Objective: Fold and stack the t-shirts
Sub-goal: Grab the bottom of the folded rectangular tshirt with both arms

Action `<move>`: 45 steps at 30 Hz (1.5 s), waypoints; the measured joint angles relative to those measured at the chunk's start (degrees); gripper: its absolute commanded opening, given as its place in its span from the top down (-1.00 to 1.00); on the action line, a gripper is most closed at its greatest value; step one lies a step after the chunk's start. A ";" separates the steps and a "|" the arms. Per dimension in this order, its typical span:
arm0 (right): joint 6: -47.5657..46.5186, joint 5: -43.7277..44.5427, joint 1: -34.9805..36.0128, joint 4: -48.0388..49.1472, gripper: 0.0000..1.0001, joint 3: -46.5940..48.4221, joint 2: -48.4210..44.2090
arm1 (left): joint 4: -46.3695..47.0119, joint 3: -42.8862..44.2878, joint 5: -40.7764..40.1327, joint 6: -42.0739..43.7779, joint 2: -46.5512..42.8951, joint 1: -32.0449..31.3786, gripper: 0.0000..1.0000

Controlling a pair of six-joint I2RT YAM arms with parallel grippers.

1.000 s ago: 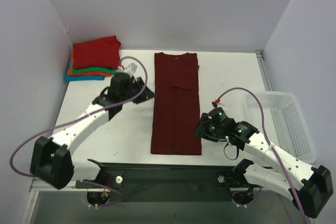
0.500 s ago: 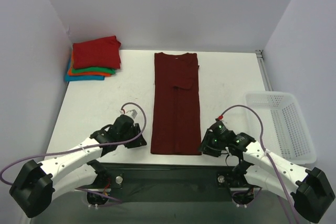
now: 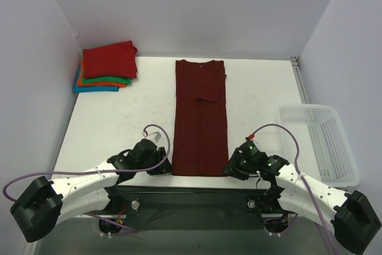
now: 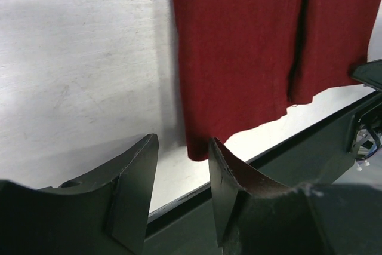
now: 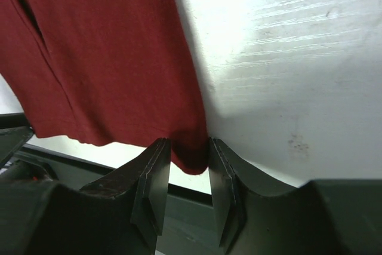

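Note:
A dark maroon t-shirt (image 3: 200, 117) lies flat on the white table, folded lengthwise into a long strip, collar at the far end. My left gripper (image 3: 163, 168) sits at the strip's near left corner. In the left wrist view it (image 4: 183, 144) is open, and the shirt's corner (image 4: 200, 147) lies just ahead of the gap, against the right finger. My right gripper (image 3: 232, 168) is at the near right corner. Its jaws (image 5: 188, 147) stand apart with the hem corner (image 5: 190, 158) between them. Folded t-shirts (image 3: 107, 67) are stacked at the back left, red on top.
A white mesh basket (image 3: 325, 141) stands at the right edge of the table. The table's near edge and the dark frame rail (image 3: 191, 192) run just below both grippers. Grey walls close in the back and the sides.
The left arm has pulled back from near the stack to the shirt's near left corner, and its jaws have widened. The right gripper has slid toward the near edge onto the near right corner.

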 measured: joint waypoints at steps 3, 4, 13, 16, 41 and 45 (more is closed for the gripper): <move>0.68 -0.13 0.00 1.31 0.41 -0.61 -0.02 | 2.36 -0.42 0.37 -0.44 0.85 -0.24 -0.01; 0.94 -0.15 0.00 1.66 0.42 -0.85 -0.04 | 3.19 -0.55 0.55 -0.48 1.18 -0.37 -0.01; 2.36 -0.15 0.00 2.49 0.66 -2.84 -2.10 | 7.06 -0.85 1.44 -1.18 4.50 -1.92 0.38; 2.43 -0.11 0.02 2.34 0.85 -2.91 -2.16 | 7.19 -0.98 1.22 -1.66 4.83 -2.82 0.56; -6.40 11.50 12.94 -14.67 1.00 21.79 9.42 | -2.29 10.51 1.01 -1.07 3.04 -2.73 1.00; -11.37 12.83 6.78 -13.68 1.00 29.27 17.81 | -0.66 17.51 3.19 1.03 12.02 2.05 1.00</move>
